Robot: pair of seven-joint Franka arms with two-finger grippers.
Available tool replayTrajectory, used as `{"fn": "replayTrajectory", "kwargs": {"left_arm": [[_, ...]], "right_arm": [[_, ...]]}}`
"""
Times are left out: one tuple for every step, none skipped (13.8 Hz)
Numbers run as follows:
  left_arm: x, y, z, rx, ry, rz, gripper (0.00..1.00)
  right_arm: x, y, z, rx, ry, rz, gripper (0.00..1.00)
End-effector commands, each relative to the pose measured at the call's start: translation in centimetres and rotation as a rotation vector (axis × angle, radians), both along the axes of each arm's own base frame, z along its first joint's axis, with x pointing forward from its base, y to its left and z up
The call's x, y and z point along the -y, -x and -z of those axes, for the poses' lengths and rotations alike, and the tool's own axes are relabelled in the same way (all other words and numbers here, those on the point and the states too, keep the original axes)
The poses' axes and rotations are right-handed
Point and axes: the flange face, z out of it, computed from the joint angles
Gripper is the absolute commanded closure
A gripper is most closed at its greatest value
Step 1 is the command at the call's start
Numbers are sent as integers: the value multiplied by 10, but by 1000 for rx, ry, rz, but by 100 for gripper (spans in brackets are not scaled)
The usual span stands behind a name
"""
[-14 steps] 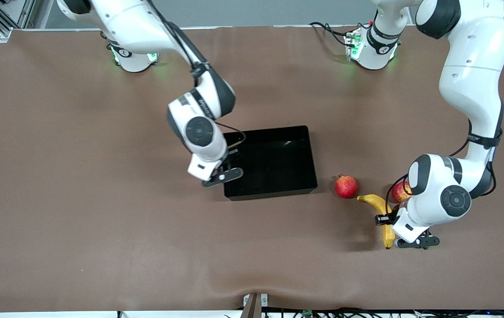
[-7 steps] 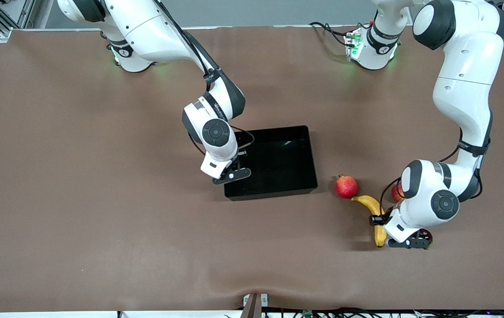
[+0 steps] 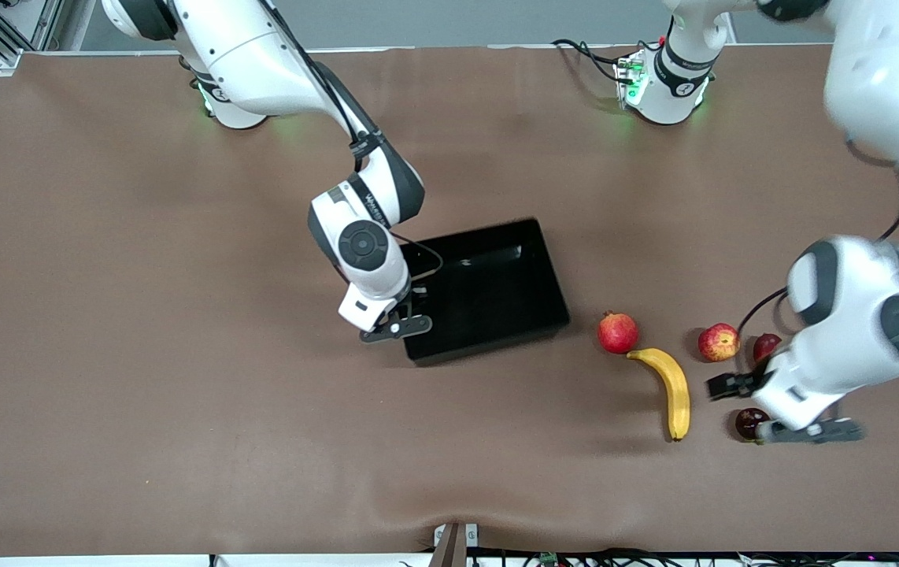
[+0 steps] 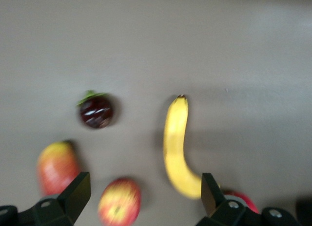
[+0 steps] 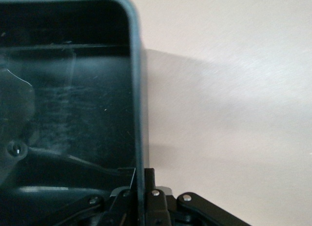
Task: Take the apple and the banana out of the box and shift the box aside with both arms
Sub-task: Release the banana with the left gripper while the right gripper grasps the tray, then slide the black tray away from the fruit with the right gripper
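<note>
The yellow banana (image 3: pixel 674 390) lies free on the table, between the pomegranate (image 3: pixel 617 331) and the front edge. The red-and-yellow apple (image 3: pixel 718 342) sits beside it toward the left arm's end. My left gripper (image 3: pixel 810 431) is open and empty, up over the table by the fruits. Its wrist view shows the banana (image 4: pixel 177 148) and the apple (image 4: pixel 119 201) below the open fingers (image 4: pixel 73 197). The black box (image 3: pixel 552 276) sits mid-table, skewed. My right gripper (image 3: pixel 396 324) is shut on its wall at the middle of the side toward the right arm's end, and the wrist view shows that wall (image 5: pixel 136 89) pinched between the jaws of the right gripper (image 5: pixel 139 179).
A small dark round fruit with a green cap (image 3: pixel 750 422) lies just by the left gripper. Another red fruit (image 3: pixel 766 345) sits beside the apple, partly hidden by the left arm. In the left wrist view they are the dark fruit (image 4: pixel 96 110) and an oblong red-and-yellow fruit (image 4: pixel 57 166).
My left gripper has left the banana and swung toward the left arm's end, uncovering the apple and small fruits. My right gripper has turned the box, which now sits skewed.
</note>
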Motion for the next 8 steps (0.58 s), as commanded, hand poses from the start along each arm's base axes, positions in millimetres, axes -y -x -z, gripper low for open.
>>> {"fn": "replayTrajectory", "kwargs": {"left_arm": [[-5, 33, -65, -29, -34, 13, 0], [-7, 46, -86, -44, -39, 8, 0], [-7, 57, -108, -48, -46, 7, 0], [-7, 69, -129, -51, -55, 4, 0], [-7, 80, -147, -55, -62, 1, 0], [-7, 92, -164, -62, -68, -2, 0], [-5, 104, -178, -77, -54, -5, 0], [-5, 115, -192, -78, -38, -9, 0]], "right_arm": [[37, -22, -49, 28, -30, 59, 100], [59, -34, -61, 36, -36, 86, 100], [85, -46, -67, 27, -32, 120, 100], [113, -57, -75, 26, -33, 156, 100], [145, -70, -77, 21, -30, 176, 100], [179, -81, -77, 14, -27, 189, 100], [213, -92, -77, 16, -28, 210, 100], [252, -102, -77, 17, -28, 229, 100]]}}
